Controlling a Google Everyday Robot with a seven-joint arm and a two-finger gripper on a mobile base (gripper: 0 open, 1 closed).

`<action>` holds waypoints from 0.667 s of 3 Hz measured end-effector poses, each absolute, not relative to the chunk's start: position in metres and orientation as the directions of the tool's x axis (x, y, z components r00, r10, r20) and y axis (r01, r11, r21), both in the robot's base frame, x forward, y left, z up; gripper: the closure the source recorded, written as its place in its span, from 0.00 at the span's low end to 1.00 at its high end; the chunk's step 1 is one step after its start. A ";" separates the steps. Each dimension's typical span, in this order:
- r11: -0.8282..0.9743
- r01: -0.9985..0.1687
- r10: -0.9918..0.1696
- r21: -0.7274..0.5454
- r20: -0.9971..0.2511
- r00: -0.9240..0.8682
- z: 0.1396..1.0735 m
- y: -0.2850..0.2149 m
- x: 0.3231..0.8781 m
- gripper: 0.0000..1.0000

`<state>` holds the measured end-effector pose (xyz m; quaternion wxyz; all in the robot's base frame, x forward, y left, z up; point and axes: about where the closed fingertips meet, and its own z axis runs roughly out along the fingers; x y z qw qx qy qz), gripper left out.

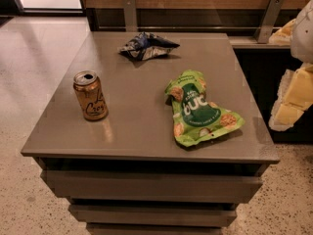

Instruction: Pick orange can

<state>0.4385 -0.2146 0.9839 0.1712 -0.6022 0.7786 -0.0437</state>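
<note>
The orange can (90, 95) stands upright on the left side of the grey table (142, 131), near its front left edge. It is coppery orange with dark cursive lettering and a silver top. My gripper (292, 98) shows as a blurred white and yellow shape at the right edge of the view, beyond the table's right side and far from the can. It holds nothing that I can see.
A green snack bag (200, 109) lies flat on the right half of the table. A crumpled dark blue bag (146, 46) lies at the back centre. A wooden wall with metal brackets (129, 11) runs behind the table. Speckled floor surrounds it.
</note>
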 end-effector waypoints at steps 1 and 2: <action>0.271 -0.923 -0.953 -0.274 -0.214 -0.216 0.984 -0.215 0.438 0.00; 0.268 -0.922 -0.951 -0.281 -0.232 -0.205 0.983 -0.210 0.446 0.00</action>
